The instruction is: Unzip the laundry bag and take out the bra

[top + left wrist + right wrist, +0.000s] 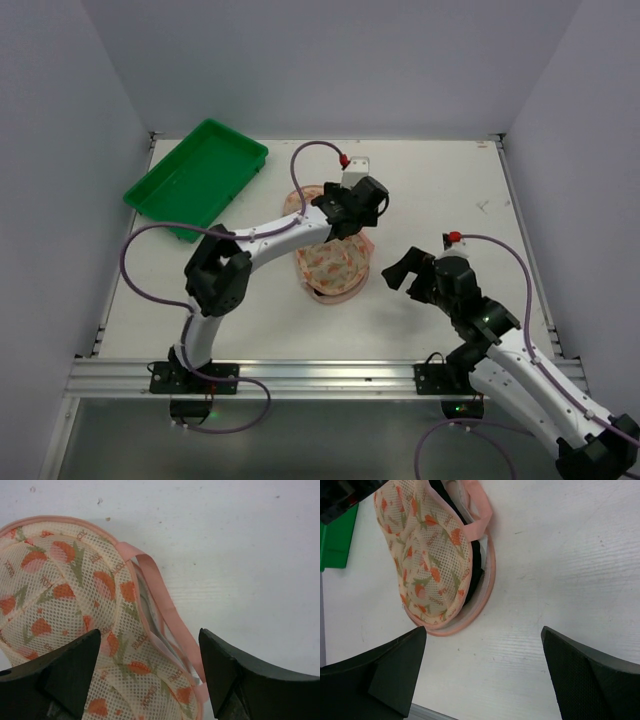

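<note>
The laundry bag point(335, 268) lies mid-table, cream mesh with an orange and green print and pink trim. My left gripper point(347, 213) hovers over its far lobe. In the left wrist view that gripper point(150, 647) is open, its fingers point(75, 667) straddling the bag point(65, 580) and its pink loop point(160, 595) without gripping them. The right gripper point(408, 274) stands open just right of the bag, apart from it. In the right wrist view the gripper point(482, 647) is over bare table, and the bag point(427, 555) gapes along its edge. A black part of the bra point(476, 566) shows inside.
A green plastic tray point(195, 180) sits at the back left of the table, and its corner shows in the right wrist view point(337, 540). Grey walls close in the table on three sides. A metal rail point(320, 377) runs along the near edge.
</note>
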Controlling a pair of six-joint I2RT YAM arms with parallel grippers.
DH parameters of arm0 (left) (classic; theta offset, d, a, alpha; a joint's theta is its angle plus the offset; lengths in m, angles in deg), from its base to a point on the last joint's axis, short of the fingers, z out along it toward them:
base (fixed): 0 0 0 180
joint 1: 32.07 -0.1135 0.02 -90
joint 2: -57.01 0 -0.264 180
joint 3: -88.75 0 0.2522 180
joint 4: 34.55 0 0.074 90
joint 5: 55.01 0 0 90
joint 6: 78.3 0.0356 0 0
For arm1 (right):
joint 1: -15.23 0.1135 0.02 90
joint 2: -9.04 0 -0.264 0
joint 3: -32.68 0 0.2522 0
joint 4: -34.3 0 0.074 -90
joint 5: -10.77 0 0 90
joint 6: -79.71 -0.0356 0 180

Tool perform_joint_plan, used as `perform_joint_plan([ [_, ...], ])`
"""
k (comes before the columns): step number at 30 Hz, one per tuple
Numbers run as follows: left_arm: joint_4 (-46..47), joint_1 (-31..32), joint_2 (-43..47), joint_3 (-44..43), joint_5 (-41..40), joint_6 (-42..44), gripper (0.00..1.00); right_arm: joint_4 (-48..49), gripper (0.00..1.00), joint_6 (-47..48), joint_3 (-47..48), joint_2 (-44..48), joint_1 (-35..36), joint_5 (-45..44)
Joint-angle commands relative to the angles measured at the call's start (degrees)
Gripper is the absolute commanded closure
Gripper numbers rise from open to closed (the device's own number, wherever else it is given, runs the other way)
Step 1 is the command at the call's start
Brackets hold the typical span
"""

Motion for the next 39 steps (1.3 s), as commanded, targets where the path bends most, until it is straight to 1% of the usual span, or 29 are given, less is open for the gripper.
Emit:
perform_joint_plan([
  [1, -10.0, 0.1, -5.1, -8.4, -10.0, 1.3, 0.21, 0.1, 0.01, -1.3, -2.0, 2.8, -0.1, 0.6],
  [3, -12.0, 0.1, -9.0, -12.5, -11.0, 1.5, 0.25, 0.2, 0.01, -1.4, -2.6, 3.4, -0.1, 0.7],
  [4, -14.1, 0.1, -10.1, -13.6, -11.7, 1.5, 0.30, 0.3, 0.01, -1.4, -3.0, 3.7, -0.1, 0.7],
  [6, -15.6, 0.2, -12.5, -15.6, -11.8, 1.4, 0.34, 0.3, 0.01, -1.4, -3.2, 3.7, -0.1, 0.7],
  [7, -16.0, 0.2, -12.8, -15.5, -12.1, 1.4, 0.38, 0.6, 0.01, -1.4, -3.4, 3.7, -0.1, 0.9],
  [10, -15.4, 0.2, -13.0, -14.0, -11.7, 1.4, 0.45, 1.7, 0.01, -1.4, -4.1, 3.5, -0.1, 1.0],
  [11, -15.2, 0.2, -13.1, -13.7, -11.4, 1.4, 0.46, 2.1, 0.01, -1.5, -4.3, 3.3, -0.1, 1.2],
  [13, -15.0, 0.3, -13.4, -13.4, -10.2, 1.3, 0.52, 2.7, 0.01, -1.8, -4.5, 3.1, -0.1, 1.7],
  [15, -15.0, 1.0, -13.5, -13.3, -9.7, 1.4, 0.60, 2.8, 0.01, -2.2, -4.7, 3.0, -0.1, 1.9],
  [16, -15.0, 1.5, -13.4, -13.4, -9.5, 1.4, 0.69, 2.7, 0.01, -2.2, -4.8, 3.2, -0.1, 1.9],
  [18, -14.9, 3.1, -12.7, -13.3, -9.1, 1.4, 0.77, 2.7, 0.01, -2.2, -5.0, 4.4, -0.1, 1.5],
  [19, -14.0, 3.9, -12.4, -13.2, -8.0, 1.5, 0.85, 2.5, 0.01, -2.2, -5.2, 5.1, -0.2, 1.2],
  [20, -13.4, 4.6, -11.9, -12.9, -7.2, 1.6, 0.88, 2.4, 0.01, -2.2, -5.2, 5.7, -0.1, 0.6],
  [21, -12.3, 5.7, -11.8, -12.8, -6.1, 1.5, 0.95, 1.6, 0.01, -2.2, -5.1, 7.0, -0.1, 0.2],
  [22, -11.8, 6.3, -11.4, -12.8, -3.2, 1.4, 0.97, 1.0, 0.01, -2.2, -4.9, 7.7, -0.1, -0.4],
  [23, -11.2, 6.8, -11.3, -12.4, -2.0, 1.2, 1.00, 0.3, 0.01, -2.2, -4.8, 8.5, -0.2, -1.6],
  [27, -8.5, 9.4, -8.9, -10.8, 2.4, -0.6, 1.00, -4.0, 0.01, -2.2, -3.7, 13.8, -0.1, -5.1],
  [28, -7.6, 9.7, -7.1, -10.1, 3.1, -0.7, 1.00, -4.5, 0.01, -1.6, -3.4, 16.1, -0.1, -5.5],
  [32, -4.2, 9.7, -1.1, -4.9, 5.0, -1.4, 1.00, -6.7, 0.01, 0.0, -2.0, 20.0, -0.1, -7.0],
  [36, -1.4, 7.6, 5.3, 0.2, 7.4, -2.1, 1.00, -7.8, 0.01, 2.7, -0.2, 21.1, -0.1, -7.2],
  [37, -0.7, 6.9, 7.9, 2.5, 9.0, -2.0, 1.00, -7.9, 0.01, 3.6, 0.5, 21.0, -0.1, -7.0],
  [39, 0.8, 4.8, 10.3, 4.7, 11.4, -1.4, 1.00, -8.2, 0.01, 4.3, 1.0, 20.4, -0.1, -6.9],
])
